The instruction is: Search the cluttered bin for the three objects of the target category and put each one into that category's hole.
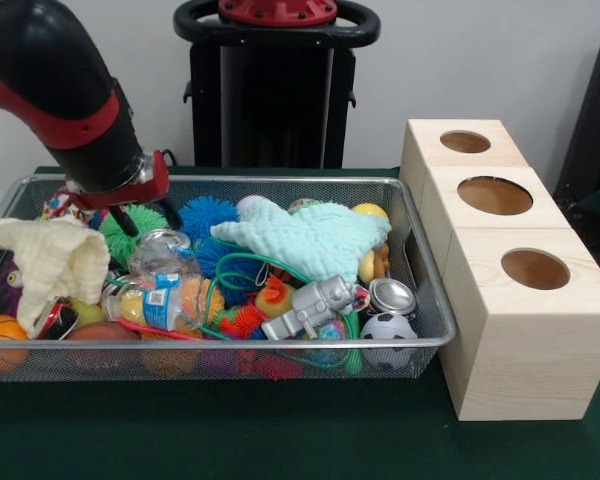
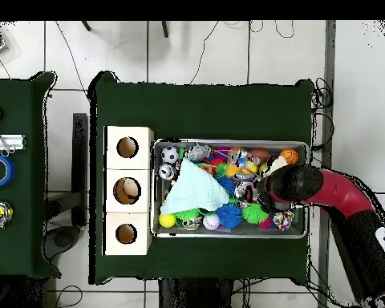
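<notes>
The wire mesh bin lies on the green table, full of mixed toys. It holds a mint cloth, a cream cloth, a plastic bottle, a silver toy figure, a small can, a soccer ball, a basketball and blue and green spiky balls. My gripper reaches into the bin's far left corner, open and empty, just over the green spiky ball. In the overhead view the arm hides the gripper above the bin.
Three pale wooden boxes, each with a round hole on top, stand in a row against the bin's right side. In the overhead view they lie to its left. The robot's pedestal stands behind the bin.
</notes>
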